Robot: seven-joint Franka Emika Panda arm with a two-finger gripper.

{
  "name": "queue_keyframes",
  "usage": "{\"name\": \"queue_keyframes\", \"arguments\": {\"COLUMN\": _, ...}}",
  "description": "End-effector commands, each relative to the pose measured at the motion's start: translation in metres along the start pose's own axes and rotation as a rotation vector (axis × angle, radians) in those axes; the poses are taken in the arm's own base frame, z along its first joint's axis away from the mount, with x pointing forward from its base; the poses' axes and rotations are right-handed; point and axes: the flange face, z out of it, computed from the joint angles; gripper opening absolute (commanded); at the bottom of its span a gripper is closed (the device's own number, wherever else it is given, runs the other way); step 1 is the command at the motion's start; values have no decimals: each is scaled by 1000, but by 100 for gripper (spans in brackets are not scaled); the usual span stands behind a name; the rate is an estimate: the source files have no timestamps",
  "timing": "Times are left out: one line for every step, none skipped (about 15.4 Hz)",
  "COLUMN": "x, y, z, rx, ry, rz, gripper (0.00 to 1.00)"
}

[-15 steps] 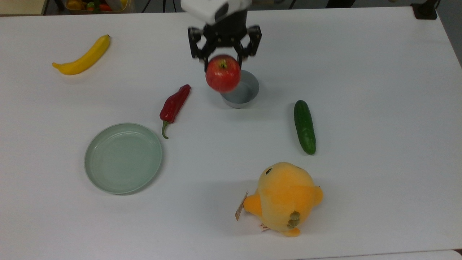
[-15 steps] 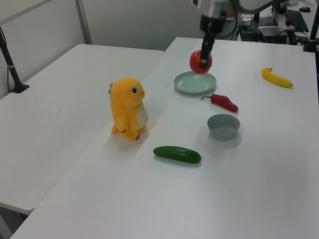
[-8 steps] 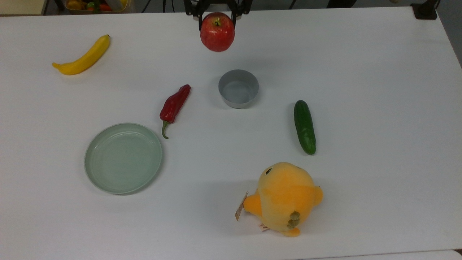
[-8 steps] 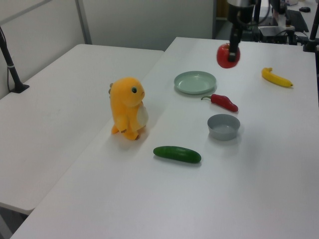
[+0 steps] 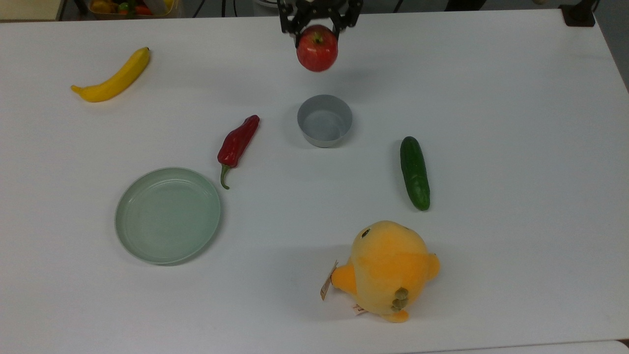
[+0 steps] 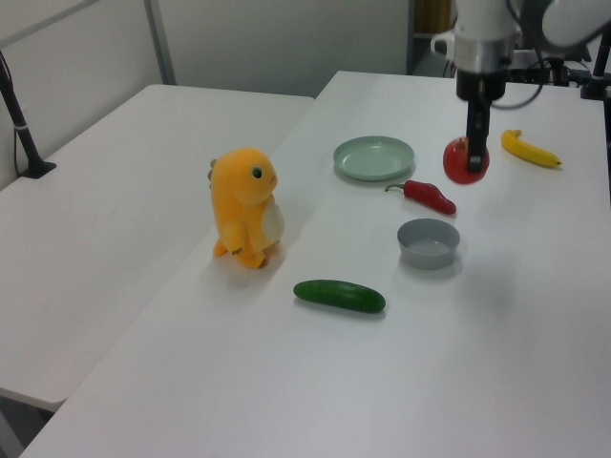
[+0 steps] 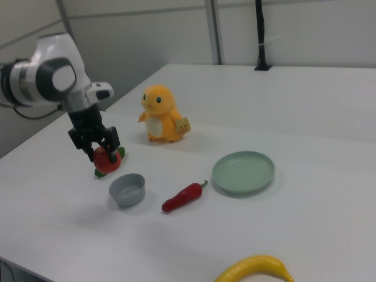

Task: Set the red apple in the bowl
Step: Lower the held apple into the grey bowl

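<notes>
Pincer (image 5: 317,30), clenched on the apple (image 5: 317,48), has shifted toward the top view's right over the last half second and we see it carried aloft, the empty bowl (image 5: 325,121) lying below it, so lowering remains.

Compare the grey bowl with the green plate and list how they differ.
The grey bowl is small with straight, deep sides; the pale-green plate is wide and shallow. The bowl sits near the table's middle, the plate toward the top view's lower left. Both are round, empty and upright on the white table.
</notes>
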Motion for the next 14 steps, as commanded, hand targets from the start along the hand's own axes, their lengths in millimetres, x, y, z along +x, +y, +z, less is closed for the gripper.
{"name": "queue_keyframes", "arguments": {"x": -1, "y": -8, "z": 39, "rx": 25, "ry": 118, "rz": 49, "gripper": 19}}
{"name": "queue_keyframes", "arguments": {"x": 7, "y": -9, "z": 53, "rx": 32, "ry": 135, "rz": 59, "gripper": 19}}
{"name": "queue_keyframes", "arguments": {"x": 11, "y": -10, "z": 63, "rx": 35, "ry": 137, "rz": 72, "gripper": 19}}
{"name": "queue_keyframes", "arguments": {"x": 16, "y": -12, "z": 71, "rx": 41, "ry": 154, "rz": 76, "gripper": 19}}
{"name": "queue_keyframes", "arguments": {"x": 19, "y": -14, "z": 81, "rx": 46, "ry": 167, "rz": 76, "gripper": 19}}
{"name": "queue_keyframes", "arguments": {"x": 21, "y": -17, "z": 91, "rx": 47, "ry": 172, "rz": 72, "gripper": 19}}
{"name": "queue_keyframes", "arguments": {"x": 23, "y": -19, "z": 97, "rx": 46, "ry": 171, "rz": 70, "gripper": 19}}
{"name": "queue_keyframes", "arguments": {"x": 25, "y": -21, "z": 111, "rx": 47, "ry": 148, "rz": 67, "gripper": 20}}
{"name": "queue_keyframes", "arguments": {"x": 27, "y": -21, "z": 121, "rx": 47, "ry": 142, "rz": 65, "gripper": 20}}
{"name": "queue_keyframes", "arguments": {"x": 29, "y": -22, "z": 123, "rx": 49, "ry": 157, "rz": 66, "gripper": 20}}
{"name": "queue_keyframes", "arguments": {"x": 30, "y": -22, "z": 125, "rx": 48, "ry": 159, "rz": 64, "gripper": 20}}
{"name": "queue_keyframes", "arguments": {"x": 31, "y": -21, "z": 128, "rx": 48, "ry": 156, "rz": 65, "gripper": 20}}
{"name": "queue_keyframes", "arguments": {"x": 32, "y": -22, "z": 131, "rx": 48, "ry": 150, "rz": 68, "gripper": 21}}
{"name": "queue_keyframes", "arguments": {"x": 32, "y": -22, "z": 135, "rx": 49, "ry": 144, "rz": 72, "gripper": 24}}
